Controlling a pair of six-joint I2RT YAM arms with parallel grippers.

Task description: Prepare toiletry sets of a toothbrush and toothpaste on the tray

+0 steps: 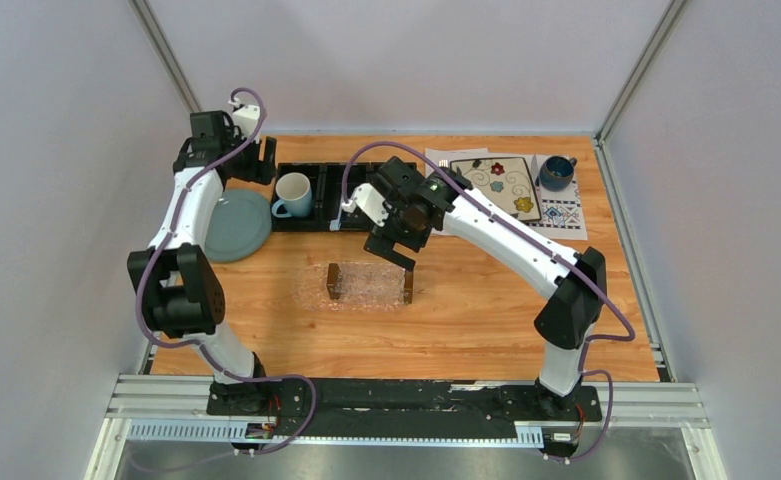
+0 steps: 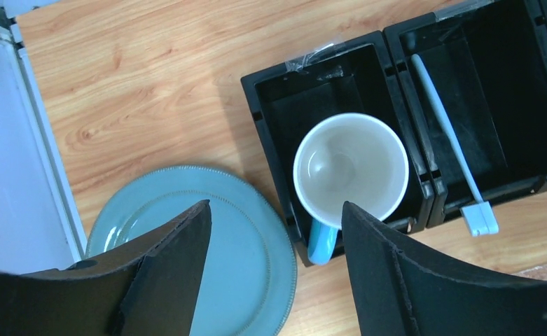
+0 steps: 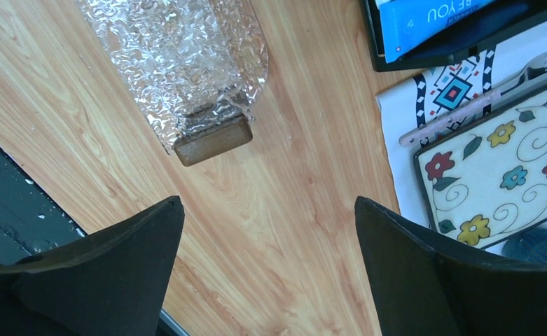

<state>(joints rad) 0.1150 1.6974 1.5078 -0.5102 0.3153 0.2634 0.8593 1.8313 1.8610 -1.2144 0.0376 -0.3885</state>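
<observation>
Widest of all, the wooden bench, carrying everything. Next in size, the black organizer, set along the far side of the tray, probably as the stock bin for drawing set pieces from. Then the blue-grey plate, beyond the tray and off to its left, and the floral plate on a patterned napkin, beyond the tray to its right; both seemingly bystanders, kept out of the working lane. The tray itself mid-bench, clear and textured with a dark wooden bar at each short end, bare so far, presumably centred for equal reach from either arm. Smaller again, the light-blue mug with a white inside, upright in the organizer compartment farthest to the tray's left. Left fingers spread wide with nothing between them, hovering well beyond the tray and to its left, above mug and plate, likely lining up a pick from the stock. Right fingers likewise parted and empty, poised just beyond the tray's right-hand bar, perhaps ready to fetch or to receive. A blue lettered carton, possibly the toothpaste, in an organizer compartment beyond the tray's right end. Slimmest, the toothbrush: pale handle lying lengthwise in the compartment next to the mug's, straight beyond the tray, white head poking over the tray-side rim, handy for pinching, not yet on the tray.
</observation>
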